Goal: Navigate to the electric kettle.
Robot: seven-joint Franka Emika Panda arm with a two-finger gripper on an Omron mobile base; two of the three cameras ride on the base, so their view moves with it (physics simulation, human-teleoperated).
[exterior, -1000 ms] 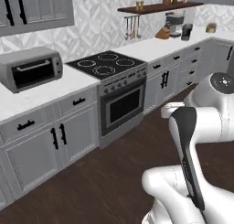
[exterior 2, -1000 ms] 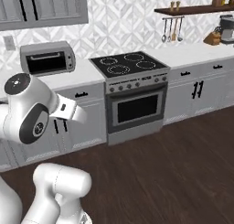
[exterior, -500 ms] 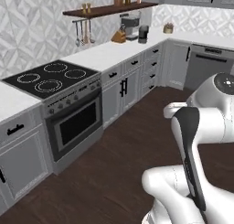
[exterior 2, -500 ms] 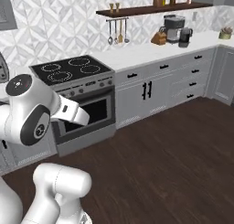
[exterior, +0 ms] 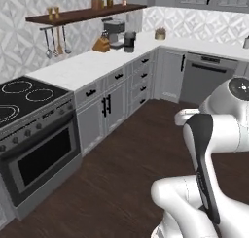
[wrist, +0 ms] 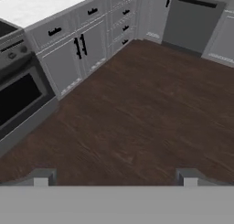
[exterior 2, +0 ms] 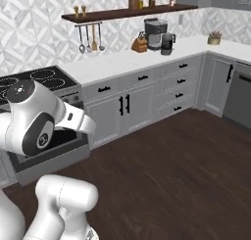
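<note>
The electric kettle [exterior: 129,42] is a squat dark jug on the white counter at the far corner, just right of the boxy coffee machine [exterior: 113,30]. From the right base camera the kettle [exterior 2: 167,43] stands beside the coffee machine [exterior 2: 155,33] under the shelf. My gripper [wrist: 114,179] hangs over the dark wood floor, far from the counter. It is open, its fingertips [wrist: 41,177] wide apart with nothing between them.
A stove with its oven [exterior: 34,149] stands at the left. Grey cabinets [exterior 2: 122,109] run along the wall to a corner, and a dishwasher [exterior: 206,76] sits on the right run. A knife block [exterior 2: 139,44], hanging utensils [exterior 2: 88,38] and a potted plant [exterior 2: 214,38] are near the kettle. Open floor [wrist: 137,109] lies ahead.
The base has swung to the right: the whole scene slid left. The toaster oven has left the picture, the stove sits at the left edge, and the corner counter with the kettle looks nearer.
</note>
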